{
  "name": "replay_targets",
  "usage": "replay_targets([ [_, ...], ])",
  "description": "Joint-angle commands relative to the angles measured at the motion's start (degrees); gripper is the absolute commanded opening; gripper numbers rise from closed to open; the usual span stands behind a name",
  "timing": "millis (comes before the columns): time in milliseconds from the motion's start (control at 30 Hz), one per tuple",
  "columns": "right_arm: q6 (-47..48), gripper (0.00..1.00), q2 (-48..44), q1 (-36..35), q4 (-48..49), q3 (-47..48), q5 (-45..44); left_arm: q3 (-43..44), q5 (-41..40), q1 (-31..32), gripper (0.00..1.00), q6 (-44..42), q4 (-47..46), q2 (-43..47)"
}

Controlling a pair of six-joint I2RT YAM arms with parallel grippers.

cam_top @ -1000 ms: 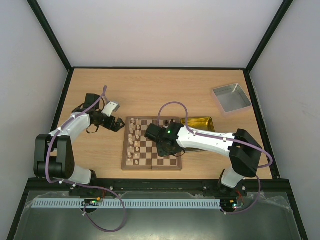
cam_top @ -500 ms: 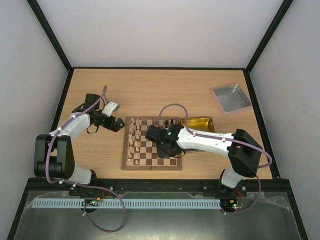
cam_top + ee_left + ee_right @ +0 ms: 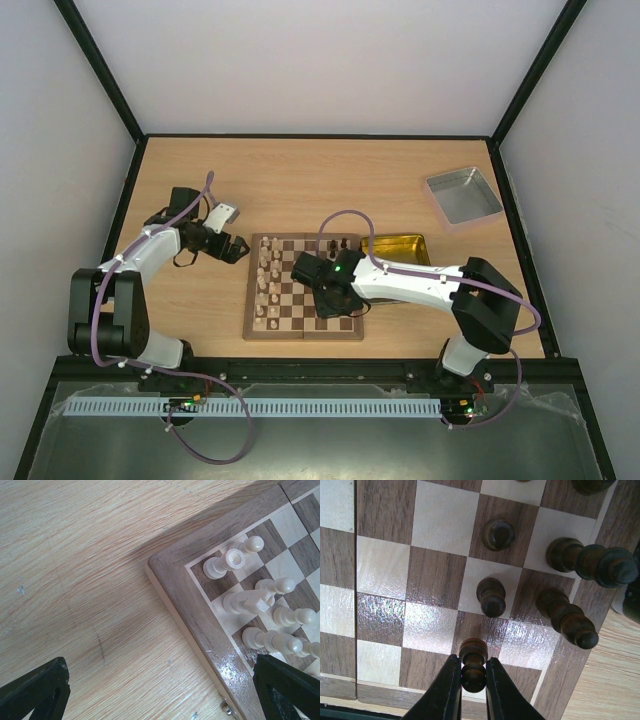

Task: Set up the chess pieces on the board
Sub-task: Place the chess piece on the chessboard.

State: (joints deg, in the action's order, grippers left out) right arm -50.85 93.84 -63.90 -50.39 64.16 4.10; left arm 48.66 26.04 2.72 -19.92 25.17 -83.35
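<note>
Dark pawn (image 3: 473,664) clamped in right jaws, visible only wrist-side; left jaws gape.

Nothing here for you to read. No text, label, brand, number or sign is legible on the board (image 3: 300,333), the pale pieces (image 3: 247,601), the dark piece (image 3: 473,665), the tin (image 3: 400,244) or the tray (image 3: 463,197). In the top view everything is too small for you to make out fine print. Both wrist views give you chess pieces on a chequered board.
</note>
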Motion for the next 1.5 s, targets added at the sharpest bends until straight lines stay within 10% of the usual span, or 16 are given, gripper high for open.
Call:
replay_targets([
  [0, -0.5, 0.1, 0.6, -0.5, 0.1, -0.7, -1.4, -0.4, 0.1, 0.4, 1.0, 0.2, 0.5, 0.1],
  [1467, 0.0, 0.1, 1.8, -0.5, 1.6, -0.9, -2.5, -0.1, -0.1, 0.4, 1.0, 0.4, 0.3, -0.5],
])
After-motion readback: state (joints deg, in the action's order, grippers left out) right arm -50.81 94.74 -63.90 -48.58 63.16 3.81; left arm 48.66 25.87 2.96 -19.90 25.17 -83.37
